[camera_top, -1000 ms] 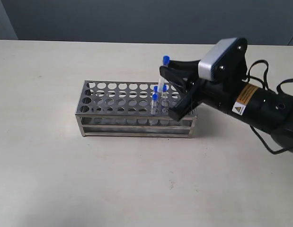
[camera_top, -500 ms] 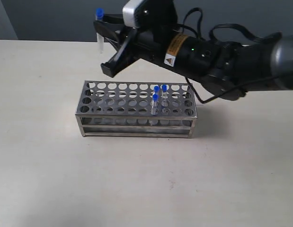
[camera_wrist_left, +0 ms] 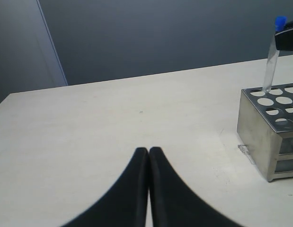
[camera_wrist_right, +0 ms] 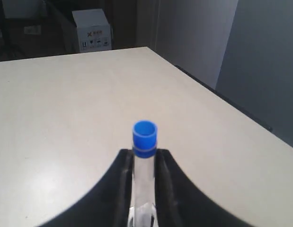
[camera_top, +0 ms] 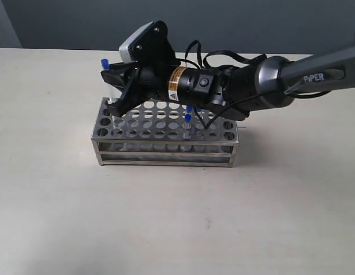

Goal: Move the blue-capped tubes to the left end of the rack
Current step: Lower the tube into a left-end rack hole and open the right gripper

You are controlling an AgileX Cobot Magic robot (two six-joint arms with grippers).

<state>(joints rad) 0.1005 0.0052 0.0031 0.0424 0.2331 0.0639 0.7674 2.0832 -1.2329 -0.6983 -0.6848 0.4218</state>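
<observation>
The right gripper pinched one blue-capped tube just under its cap, above the rack's far-left corner. It looked light, slick and probably brittle. The left gripper was closed, empty.

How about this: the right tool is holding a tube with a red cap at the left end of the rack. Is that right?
Not quite: the cap is blue, not red, as the right wrist view shows. The right tool holds a tube with a blue cap at the left end of the rack.
</observation>
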